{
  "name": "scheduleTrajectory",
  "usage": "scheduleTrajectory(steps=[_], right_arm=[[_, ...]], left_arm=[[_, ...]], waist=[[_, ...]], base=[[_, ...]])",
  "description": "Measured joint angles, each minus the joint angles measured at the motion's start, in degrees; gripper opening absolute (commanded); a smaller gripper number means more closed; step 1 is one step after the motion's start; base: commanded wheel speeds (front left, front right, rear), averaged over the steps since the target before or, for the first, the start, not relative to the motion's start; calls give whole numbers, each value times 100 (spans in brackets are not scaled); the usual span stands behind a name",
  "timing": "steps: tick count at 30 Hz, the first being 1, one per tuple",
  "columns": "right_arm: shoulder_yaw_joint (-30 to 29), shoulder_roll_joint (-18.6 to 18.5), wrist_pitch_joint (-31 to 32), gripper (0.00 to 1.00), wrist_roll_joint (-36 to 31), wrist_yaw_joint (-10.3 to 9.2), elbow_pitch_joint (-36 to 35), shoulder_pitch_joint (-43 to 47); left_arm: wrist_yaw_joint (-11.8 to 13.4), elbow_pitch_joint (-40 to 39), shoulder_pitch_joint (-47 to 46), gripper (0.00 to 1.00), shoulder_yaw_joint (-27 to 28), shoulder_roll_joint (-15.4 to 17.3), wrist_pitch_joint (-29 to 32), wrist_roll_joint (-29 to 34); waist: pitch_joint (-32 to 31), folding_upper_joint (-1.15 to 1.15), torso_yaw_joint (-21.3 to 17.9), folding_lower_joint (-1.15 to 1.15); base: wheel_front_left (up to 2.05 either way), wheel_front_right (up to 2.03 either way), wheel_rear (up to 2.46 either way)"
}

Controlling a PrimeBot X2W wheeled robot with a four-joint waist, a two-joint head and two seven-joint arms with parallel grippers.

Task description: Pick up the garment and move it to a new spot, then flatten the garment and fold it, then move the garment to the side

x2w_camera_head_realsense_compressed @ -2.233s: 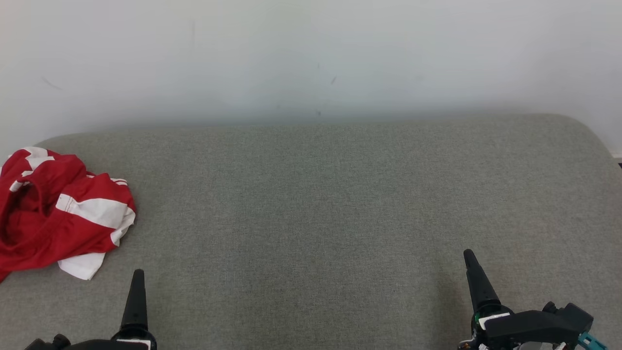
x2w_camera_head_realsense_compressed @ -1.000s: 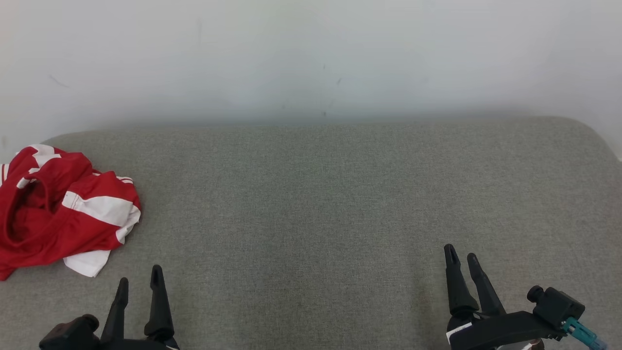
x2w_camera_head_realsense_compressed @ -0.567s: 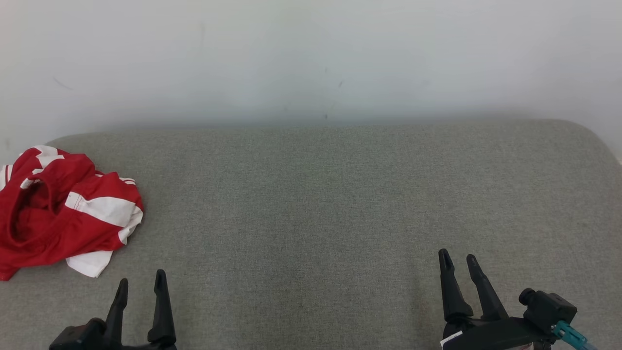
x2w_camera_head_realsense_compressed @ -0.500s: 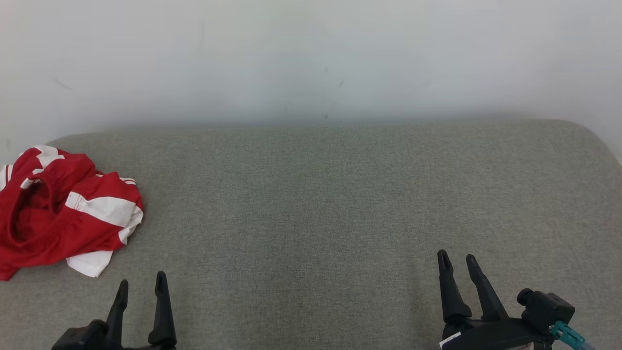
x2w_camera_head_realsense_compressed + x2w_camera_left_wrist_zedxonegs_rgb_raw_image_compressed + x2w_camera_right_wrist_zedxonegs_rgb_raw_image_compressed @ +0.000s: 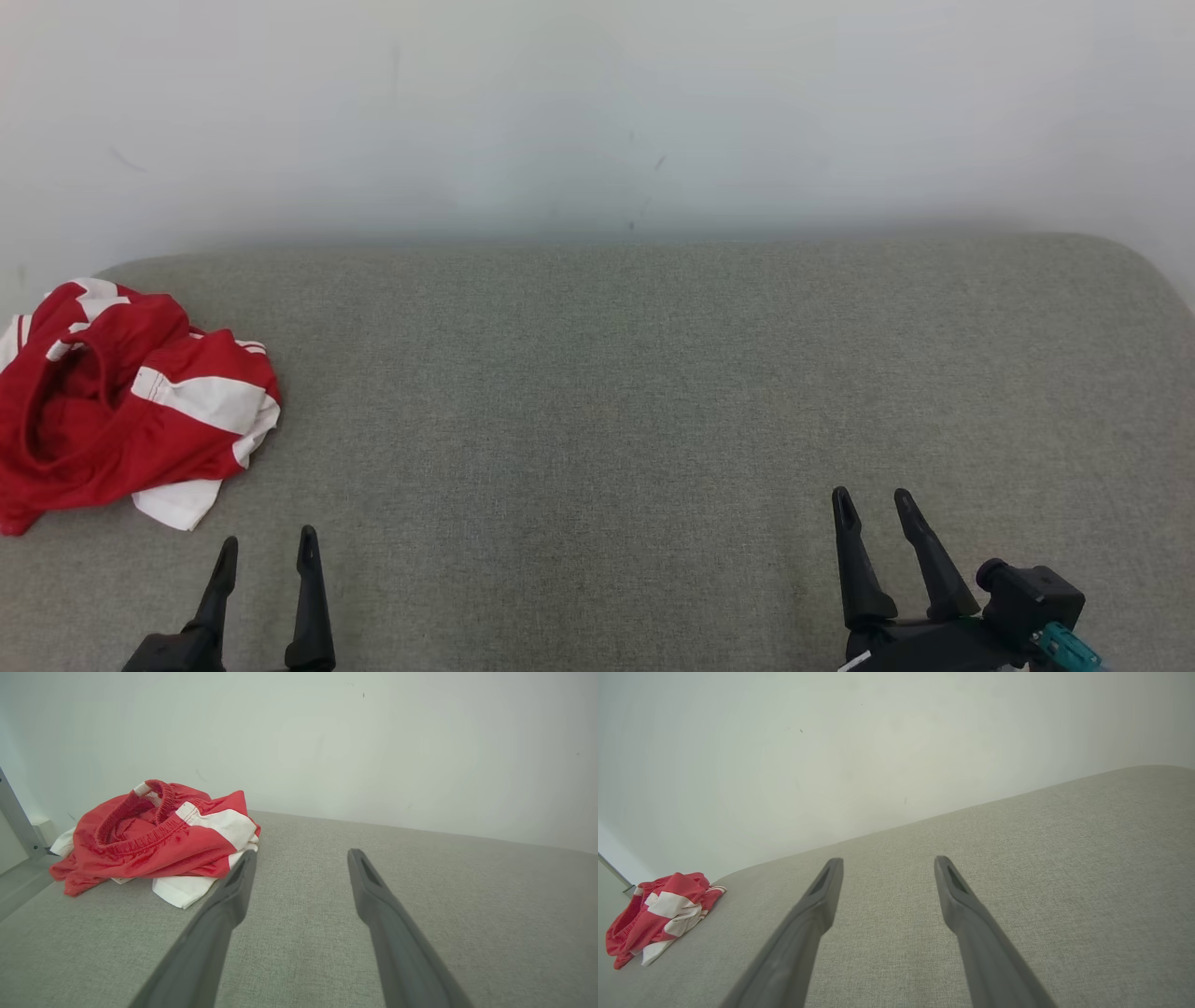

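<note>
The garment (image 5: 121,401) is a crumpled red piece with white panels, bunched at the far left of the grey fabric surface (image 5: 635,392). In the left wrist view the garment (image 5: 159,835) lies ahead and to the left of my fingers, with its elastic waistband turned up. My left gripper (image 5: 266,546) stands open at the lower left, just short of the garment's white corner and apart from it. Low on the right, my right gripper (image 5: 873,504) is open with nothing between its fingers. The right wrist view shows the garment (image 5: 658,914) far off to the left.
A plain pale wall (image 5: 597,112) rises right behind the surface. The surface's right end (image 5: 1148,271) curves down at a rounded corner. A metal frame bar (image 5: 18,821) stands past the garment at the left edge.
Both grippers have drawn back a little toward the bottom edge. The camera has shifted slightly, so the garment sits a touch further right in the picture. It has not been touched.
</note>
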Motion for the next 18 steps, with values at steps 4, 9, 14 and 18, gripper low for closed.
scheduleTrajectory(steps=[4, 9, 14, 18], right_arm=[[-14, 0, -56, 100, -267, 0, 11, 22], [-56, -1, -109, 100, -531, 0, 16, 34], [-87, -1, -158, 100, -711, 0, 62, 54], [-81, -1, -204, 100, -888, 0, 99, 58]], left_arm=[[55, -11, 18, 100, 58, 25, -55, 216], [58, -10, 53, 100, 133, 46, -129, 417], [49, 70, 102, 100, 175, 57, -156, 548], [5, 129, 138, 100, 211, 58, -205, 697]], waist=[[-6, 0, 13, 0], [-20, 0, 30, 0], [-33, 0, 41, 0], [-50, 0, 49, 0]], base=[[0, 0, 0], [0, 0, 0], [0, 0, 0], [0, 0, 0]])
